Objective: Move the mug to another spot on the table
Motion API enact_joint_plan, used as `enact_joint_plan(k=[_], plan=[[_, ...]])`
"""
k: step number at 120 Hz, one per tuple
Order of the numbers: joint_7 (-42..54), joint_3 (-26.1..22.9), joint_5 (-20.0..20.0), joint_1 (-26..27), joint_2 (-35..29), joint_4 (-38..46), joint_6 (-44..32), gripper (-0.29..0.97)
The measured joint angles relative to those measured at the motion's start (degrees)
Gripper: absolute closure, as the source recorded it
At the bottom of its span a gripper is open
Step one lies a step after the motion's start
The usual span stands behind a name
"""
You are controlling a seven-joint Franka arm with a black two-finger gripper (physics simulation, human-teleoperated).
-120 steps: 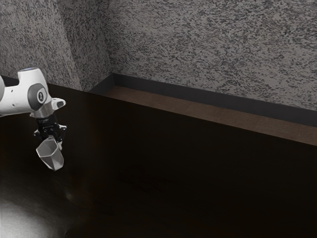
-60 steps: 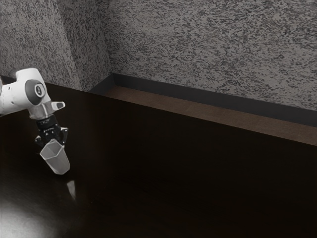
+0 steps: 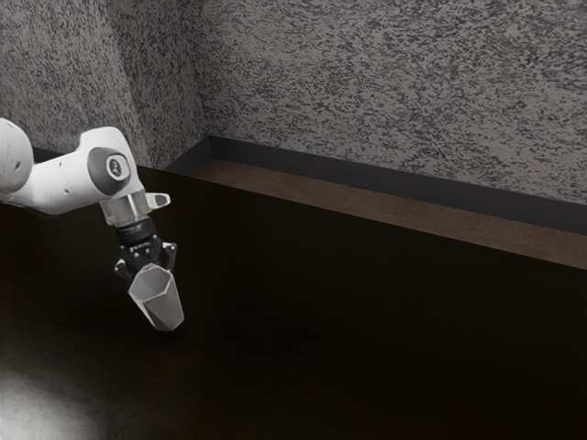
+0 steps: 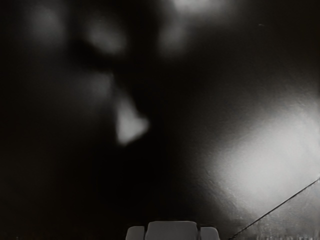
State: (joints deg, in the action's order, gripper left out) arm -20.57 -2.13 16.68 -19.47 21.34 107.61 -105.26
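A grey faceted mug point(image 3: 157, 300) hangs tilted in the air above the dark table point(image 3: 348, 312), near the exterior view's left. My black gripper point(image 3: 147, 263) is shut on its rim from above, and the white arm reaches in from the left. In the wrist view the grey rim of the mug point(image 4: 173, 231) sits blurred just under my hand, with the glossy table point(image 4: 260, 160) and a pale reflection of the mug below.
A brown ledge point(image 3: 385, 206) runs along the table's far side under a speckled grey wall point(image 3: 385, 82). A bright glare lies on the table at the exterior view's lower left point(image 3: 27, 403). A table edge crosses the wrist view's corner point(image 4: 280, 207).
My arm has carried the mug toward the exterior view's right. The mug stays gripped and tilted.
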Motion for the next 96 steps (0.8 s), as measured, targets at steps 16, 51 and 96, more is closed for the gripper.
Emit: enact_joint_plan(k=[16, 51, 96], plan=[[-2.73, -0.69, 1.47, 0.14, -1.30, 2.68, -0.87, 0.77], [-8.34, -2.91, 2.68, 0.44, -1.15, 3.92, -2.60, 0.77], [-13.12, -3.32, 3.81, 0.28, -1.24, 7.02, -5.00, 0.77]])
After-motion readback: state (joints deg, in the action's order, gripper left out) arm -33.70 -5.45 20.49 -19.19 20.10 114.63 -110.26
